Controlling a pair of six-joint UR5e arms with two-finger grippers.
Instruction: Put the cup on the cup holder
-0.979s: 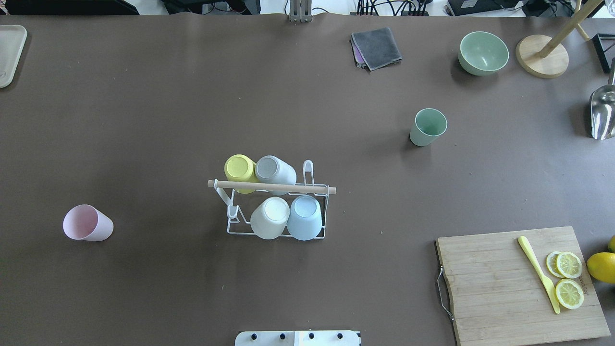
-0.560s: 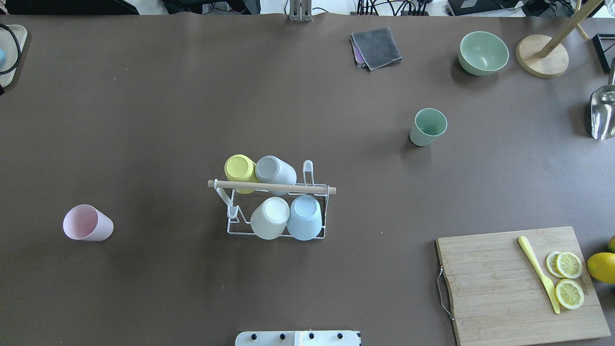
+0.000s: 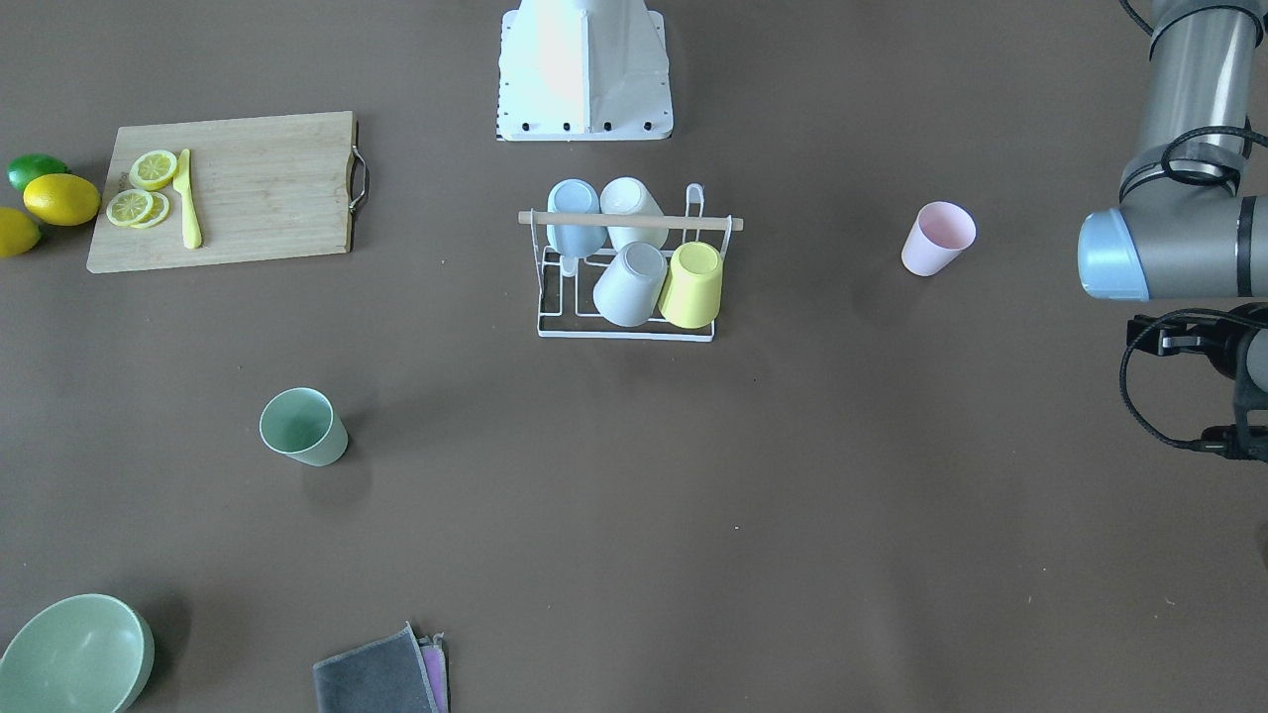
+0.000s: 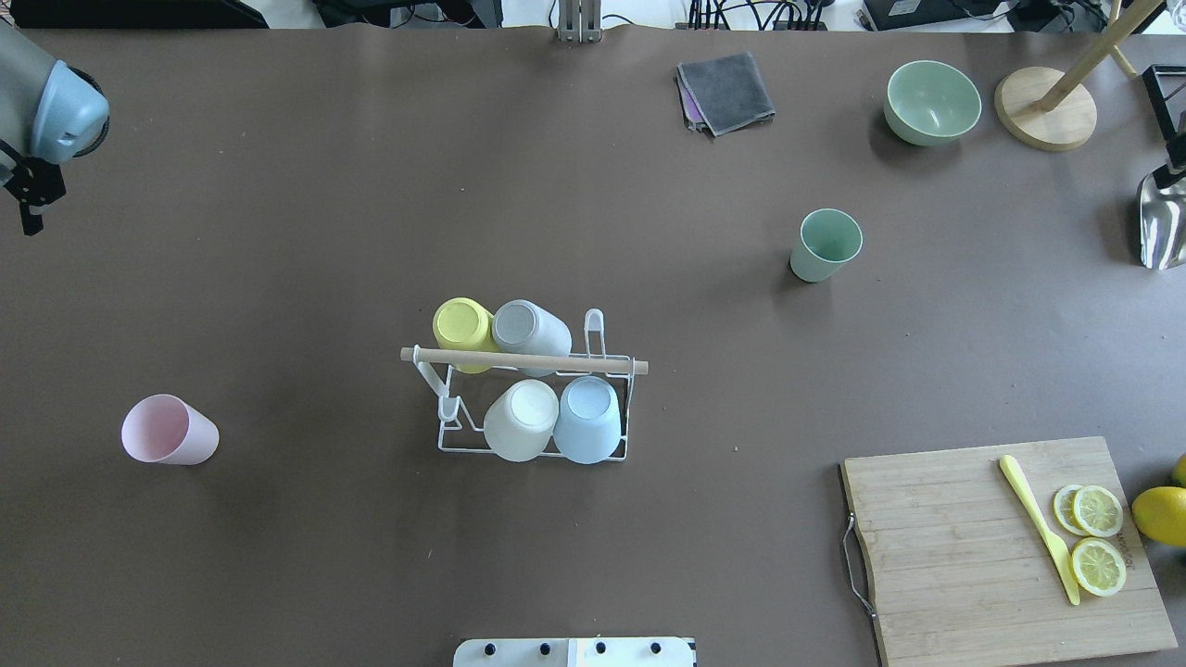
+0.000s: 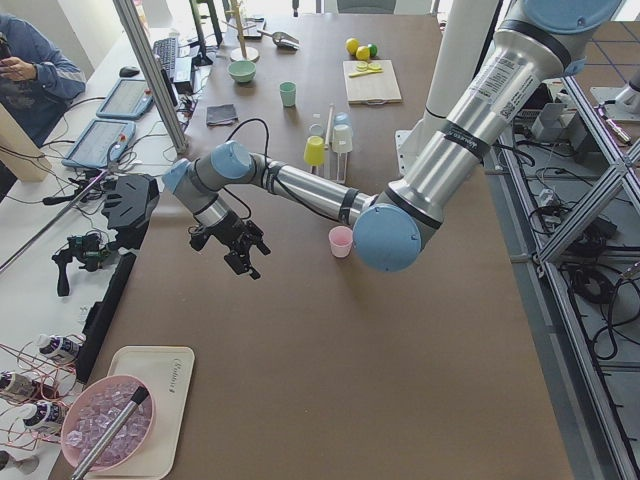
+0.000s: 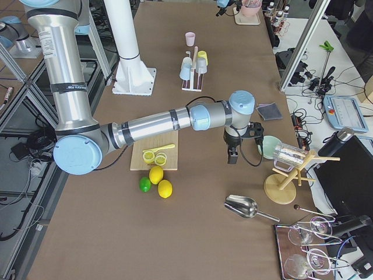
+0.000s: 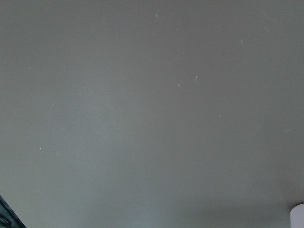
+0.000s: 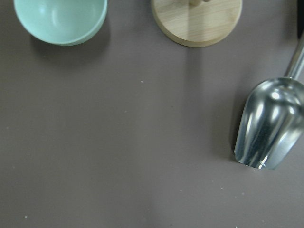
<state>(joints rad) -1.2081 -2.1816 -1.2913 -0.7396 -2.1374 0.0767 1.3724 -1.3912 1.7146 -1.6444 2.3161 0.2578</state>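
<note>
The white wire cup holder (image 4: 445,448) with a wooden rod (image 4: 523,360) stands mid-table, also in the front view (image 3: 630,221). It bears a yellow (image 4: 460,326), a grey (image 4: 530,329), a white (image 4: 521,420) and a light blue cup (image 4: 589,419), all upside down. A pink cup (image 4: 170,430) stands upright to its left, a green cup (image 4: 825,244) upright at the far right. My left gripper (image 5: 240,258) hangs over bare table far left, well apart from the pink cup (image 5: 341,241). My right gripper (image 6: 231,157) hangs near the green bowl. Both are open.
At the far right stand a green bowl (image 4: 931,102), a wooden stand base (image 4: 1045,108) and a metal scoop (image 4: 1163,218). A grey cloth (image 4: 725,91) lies at the back. A cutting board (image 4: 954,556) with lemon slices and a yellow knife lies front right.
My left arm's wrist has come into the overhead view from the upper left edge. The cups and the holder have not moved.
</note>
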